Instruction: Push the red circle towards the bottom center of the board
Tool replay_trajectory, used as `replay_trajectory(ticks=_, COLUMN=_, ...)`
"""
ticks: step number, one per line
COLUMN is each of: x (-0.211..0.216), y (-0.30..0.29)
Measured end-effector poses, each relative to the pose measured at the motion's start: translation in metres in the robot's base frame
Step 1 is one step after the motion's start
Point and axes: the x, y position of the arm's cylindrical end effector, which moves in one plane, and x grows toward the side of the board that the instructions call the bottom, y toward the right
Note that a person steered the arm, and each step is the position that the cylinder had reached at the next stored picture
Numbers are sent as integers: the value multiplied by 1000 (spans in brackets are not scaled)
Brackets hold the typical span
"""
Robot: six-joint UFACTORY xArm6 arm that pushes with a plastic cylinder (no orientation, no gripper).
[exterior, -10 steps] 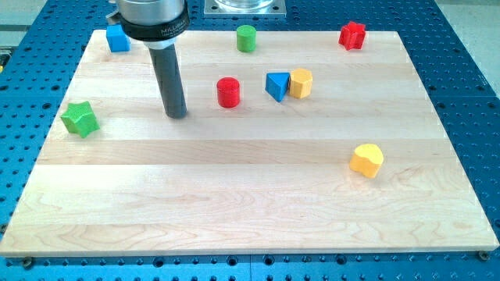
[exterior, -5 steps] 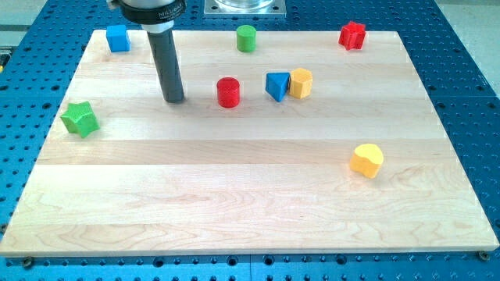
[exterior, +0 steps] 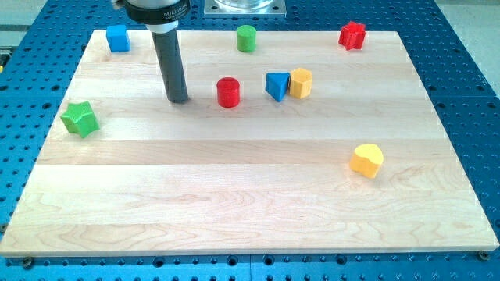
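Note:
The red circle (exterior: 228, 91), a short red cylinder, stands on the wooden board (exterior: 234, 195) a little left of centre in the view's upper part. My tip (exterior: 179, 100) rests on the board to the left of the red circle, about a block's width away and not touching it. The rod rises straight up to the arm's dark collar at the view's top.
A blue triangle (exterior: 276, 85) and a yellow hexagon (exterior: 301, 82) touch each other right of the red circle. A green cylinder (exterior: 247, 37), a red star (exterior: 352, 35) and a blue cube (exterior: 118, 37) line the top edge. A green star (exterior: 80, 118) sits at the left, a yellow heart (exterior: 366, 160) at the lower right.
My tip has moved toward the view's top and then slightly right, closer to the red circle. No block has moved.

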Motion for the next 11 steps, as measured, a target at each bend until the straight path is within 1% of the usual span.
replay_trajectory(ticks=1, x=0, y=0)
replay_trajectory(ticks=2, x=-12, y=29)
replay_trajectory(ticks=3, x=-25, y=74)
replay_trajectory(ticks=4, x=-43, y=95)
replay_trajectory(ticks=5, x=-57, y=100)
replay_trajectory(ticks=7, x=-53, y=100)
replay_trajectory(ticks=8, x=-24, y=100)
replay_trajectory(ticks=9, x=9, y=74)
replay_trajectory(ticks=10, x=44, y=69)
replay_trajectory(ticks=11, x=47, y=69)
